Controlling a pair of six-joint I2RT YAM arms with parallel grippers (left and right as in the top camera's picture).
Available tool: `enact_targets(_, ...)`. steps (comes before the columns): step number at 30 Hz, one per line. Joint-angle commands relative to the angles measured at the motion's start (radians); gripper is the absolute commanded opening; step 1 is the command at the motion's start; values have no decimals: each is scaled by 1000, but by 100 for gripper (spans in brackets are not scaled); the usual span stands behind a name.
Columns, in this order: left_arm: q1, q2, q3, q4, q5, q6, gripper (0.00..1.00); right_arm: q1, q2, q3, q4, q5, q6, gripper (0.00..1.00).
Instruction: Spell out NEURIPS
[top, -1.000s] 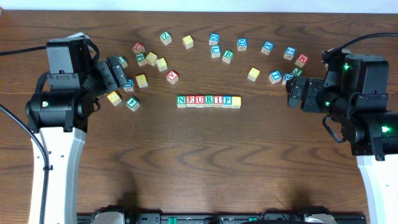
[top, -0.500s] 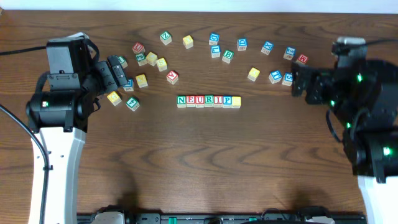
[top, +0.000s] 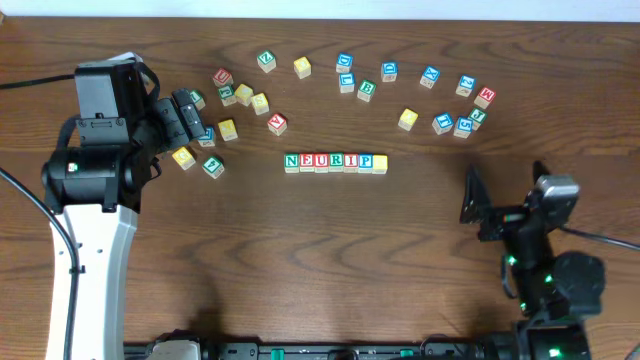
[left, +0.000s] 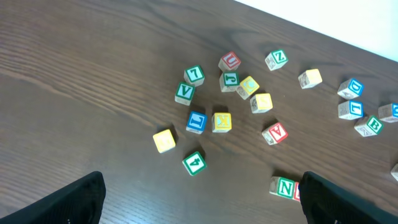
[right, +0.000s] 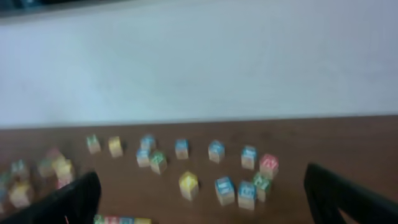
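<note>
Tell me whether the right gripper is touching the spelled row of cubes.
Apart. The overhead view shows the right gripper well clear of the cube row, with bare table between them.

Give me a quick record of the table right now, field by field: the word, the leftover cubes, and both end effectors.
Word row: seven cubes in one line, reading N E U R I P, then a yellow-topped cube
Loose cubes: scattered beyond the row
Left end effector: open, empty, by the leftmost loose ones
Right end effector: open, empty, front right, apart from all cubes
</note>
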Motion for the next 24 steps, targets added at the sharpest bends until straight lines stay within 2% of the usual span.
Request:
enact_targets(1,3,0,7,-2,-9,6,98,-6,-95,-136,59,-21,-9,99)
enact_targets(4,3,0,7,-2,-9,6,98,3,-202,-240,87,-20,-10,99)
enact_targets(11,3,0,7,-2,-9,6,98,3,-349,-354,95,-22,-9,99)
enact_targets(20,3,0,7,-2,-9,6,98,3,-394,-397,62,-4,-11,99)
enact_targets(24,3,0,7,-2,-9,6,98,3,-394,-397,-30,6,-10,99)
